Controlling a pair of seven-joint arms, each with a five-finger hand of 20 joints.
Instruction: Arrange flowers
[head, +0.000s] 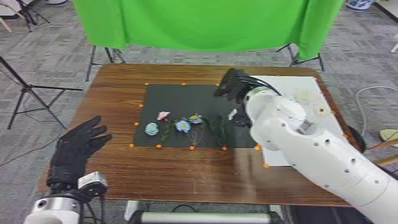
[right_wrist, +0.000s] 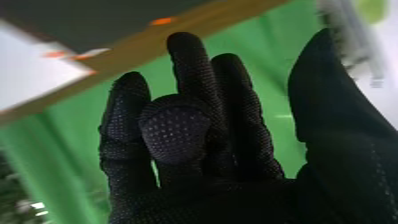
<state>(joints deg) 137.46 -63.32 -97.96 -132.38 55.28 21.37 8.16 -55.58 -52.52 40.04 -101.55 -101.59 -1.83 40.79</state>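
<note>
Head view: a pink flower (head: 163, 115), a pale blue flower (head: 151, 129), a blue flower with a light middle (head: 183, 126) and a smaller bluish flower (head: 196, 119) lie on the left half and middle of a dark mat (head: 182, 95) on the brown table (head: 169, 175). Long green leaves (head: 216, 131) lie to their right, pointing toward the near edge. The robot's right hand (head: 233, 85) is over the far right part of the mat, near the white board (head: 282, 82); in the right wrist view it is open, most fingers (right_wrist: 187, 60) straight, with one rounded tip bent in front of them. The left hand (head: 78, 142) is open too, its fingers loosely spread, at the table's near left side, well apart from the flowers. Orange markers (head: 192, 147) edge the mat, and green cloth (head: 204, 25) hangs beyond the table.
</note>
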